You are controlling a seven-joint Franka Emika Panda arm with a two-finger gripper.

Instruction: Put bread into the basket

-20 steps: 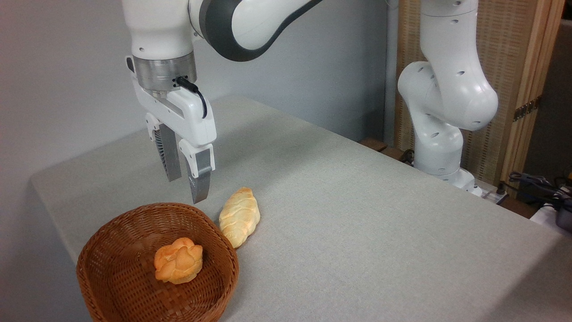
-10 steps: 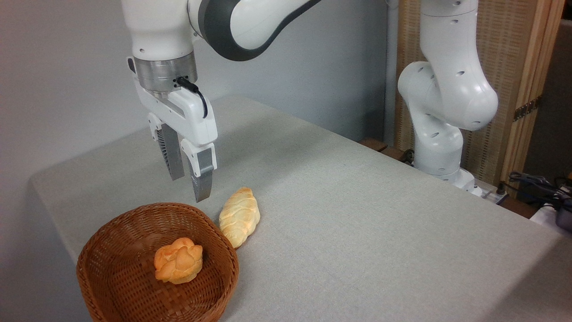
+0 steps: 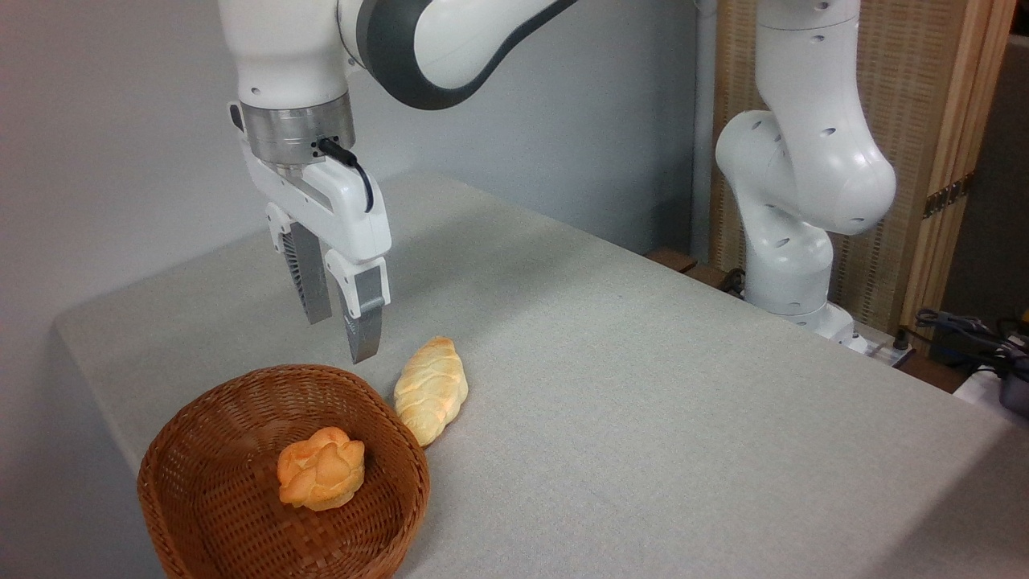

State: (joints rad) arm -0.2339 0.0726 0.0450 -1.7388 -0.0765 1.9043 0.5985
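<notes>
Fixed cam: gripper [image 3: 342, 332] hangs empty above the basket's [image 3: 189, 418] far rim, fingers wide apart. 1 bun [image 3: 321, 469] sits inside. The loaf [image 3: 431, 389] lies on the table [image 3: 643, 386] just right of the basket, below-right of the fingertips, long axis running away from cam.

A grey table [image 3: 643, 386] stands before a wooden screen [image 3: 924, 121].

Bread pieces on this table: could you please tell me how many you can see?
2. The round orange bun lies inside the wicker basket. The plaited loaf lies on the table beside the basket's right rim. None seems hidden.
</notes>
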